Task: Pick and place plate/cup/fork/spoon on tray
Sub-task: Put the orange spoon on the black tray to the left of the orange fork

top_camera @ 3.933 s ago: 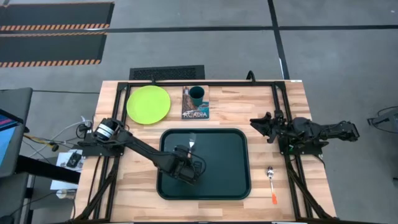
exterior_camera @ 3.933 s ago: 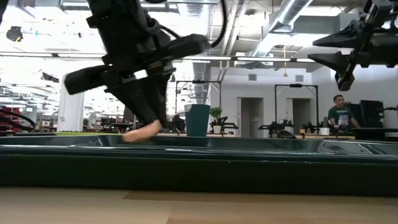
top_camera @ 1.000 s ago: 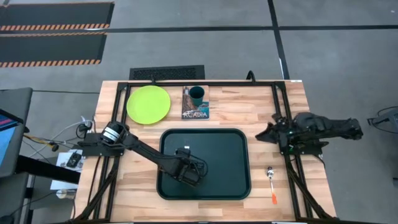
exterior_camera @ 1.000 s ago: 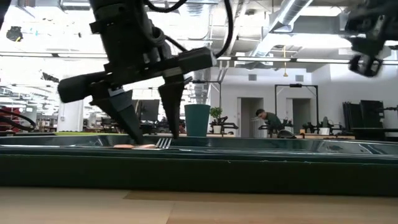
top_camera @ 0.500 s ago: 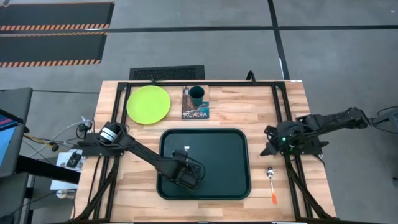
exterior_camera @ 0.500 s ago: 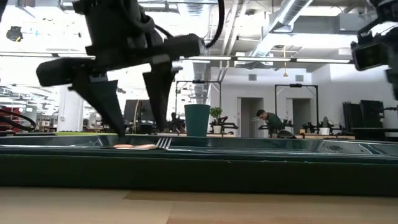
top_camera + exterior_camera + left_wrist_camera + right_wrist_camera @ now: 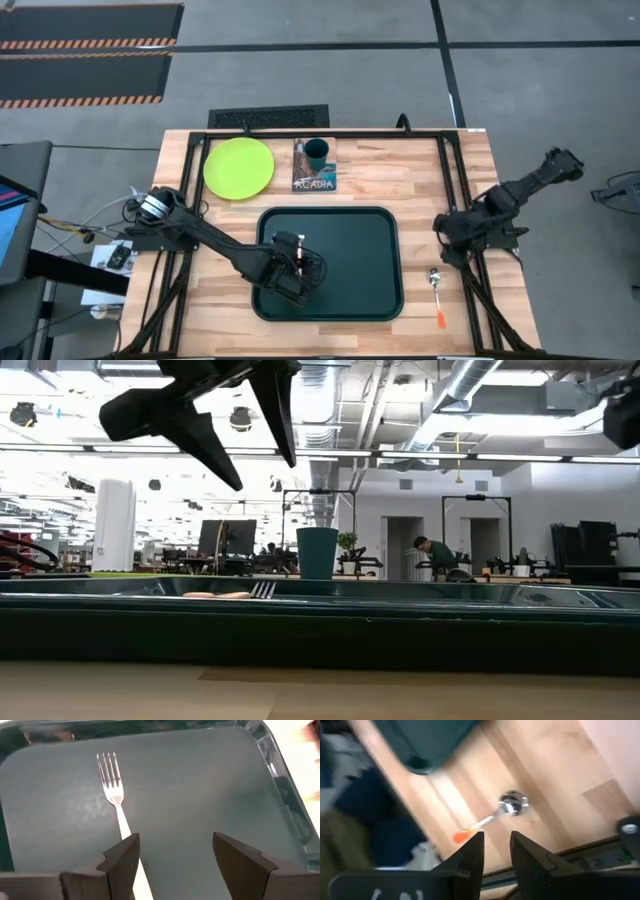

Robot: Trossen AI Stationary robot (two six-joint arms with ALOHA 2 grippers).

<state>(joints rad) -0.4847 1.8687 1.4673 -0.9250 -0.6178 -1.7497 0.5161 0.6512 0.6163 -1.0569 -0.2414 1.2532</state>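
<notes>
The fork (image 7: pixel 111 775) lies flat on the dark green tray (image 7: pixel 370 290), tines toward the far edge. My left gripper (image 7: pixel 172 855) hangs open above the fork's handle, well clear of it in the low view (image 7: pixel 250 435). The spoon (image 7: pixel 512 802) lies on the bare table right of the tray (image 7: pixel 437 290), its orange handle tip toward the near edge. My right gripper (image 7: pixel 496 852) is tipped down above the spoon, with a narrow gap between its fingers and nothing in it. The lime-green plate (image 7: pixel 239 167) rests on the table at the far left. The teal cup (image 7: pixel 316 152) stands on a picture book.
The "Acadia" picture book (image 7: pixel 314 180) lies under the cup, just beyond the tray's far rim. Black frame rails run along the table's left, right and far sides. Bare wood shows between the tray and the spoon. A person (image 7: pixel 432 552) stands far back in the room.
My left gripper has risen straight up off the tray, leaving the fork, which it held at a tilt before, lying flat. My right arm has swung toward the near edge and tipped its gripper down over the spoon.
</notes>
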